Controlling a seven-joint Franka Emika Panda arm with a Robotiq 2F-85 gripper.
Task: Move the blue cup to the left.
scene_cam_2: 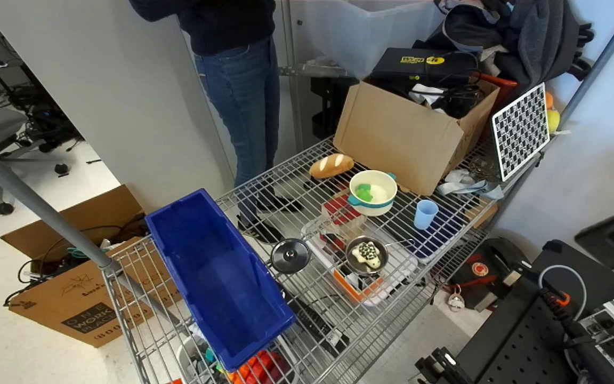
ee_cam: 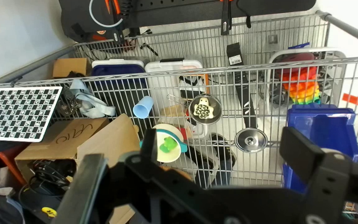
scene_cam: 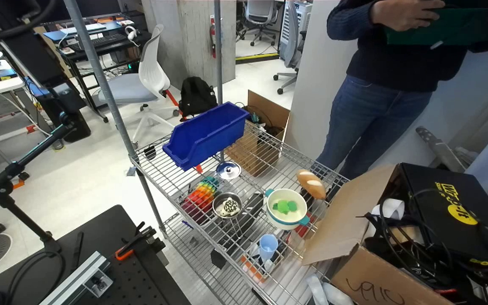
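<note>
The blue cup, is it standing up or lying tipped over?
Upright: in both exterior views, the blue cup stands on the wire shelf with its open rim at the top.

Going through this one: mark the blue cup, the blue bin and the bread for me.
Blue cup (scene_cam_2: 425, 218): in an exterior view, on the outer wall below its rim.
Blue bin (scene_cam_2: 224, 280): in an exterior view, on the bare floor inside.
Bread (scene_cam_2: 332, 167): in an exterior view, on the crust near its middle.

Blue cup (scene_cam_2: 425, 216); light blue, small, tapered; stands upright, mouth up, on the wire shelf (ee_cam: 166, 73), near the bowl (scene_cam_2: 384, 185).
</note>
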